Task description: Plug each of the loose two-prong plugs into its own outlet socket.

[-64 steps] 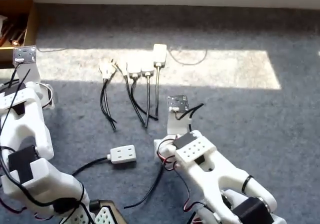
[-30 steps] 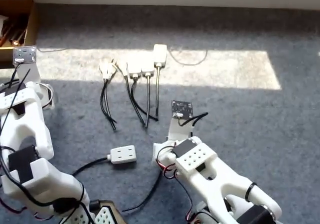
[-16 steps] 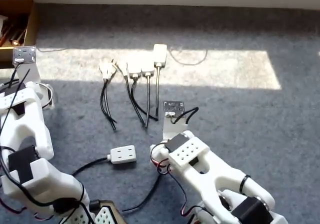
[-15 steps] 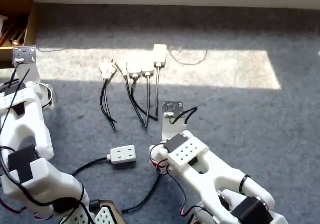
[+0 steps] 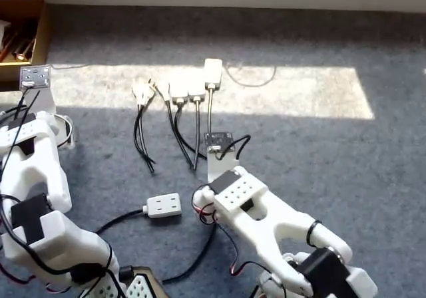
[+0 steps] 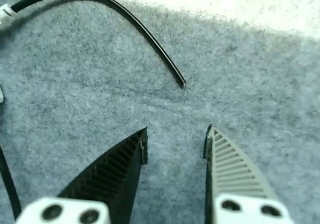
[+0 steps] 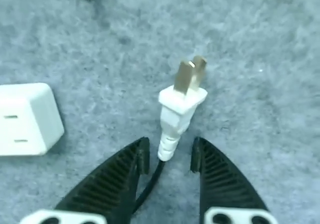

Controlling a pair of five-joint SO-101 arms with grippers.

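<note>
A white two-prong plug [image 7: 182, 101] on a black cord sits between the fingers of my right gripper [image 7: 169, 146], which is part open around its base, prongs pointing away from the wrist. The white outlet block [image 7: 27, 119] lies on the carpet just beside it, its slots showing. From above, the outlet block [image 5: 163, 205] rests left of the right arm [image 5: 236, 198], and the plug's cord [image 5: 200, 251] trails toward the near edge. My left gripper [image 6: 175, 144] is open over bare carpet, short of a cut black cable end [image 6: 182, 84]. The left arm [image 5: 33, 171] stands at the far left.
Several more white outlet blocks and plugs with black cords [image 5: 178, 90] lie in a row in the sunlit strip at the back, the tallest [image 5: 213, 72] rightmost. A cardboard box [image 5: 23, 35] sits at the back left. Grey carpet spreads right of the right arm.
The right arm has moved only a little. The left arm has hardly moved.
</note>
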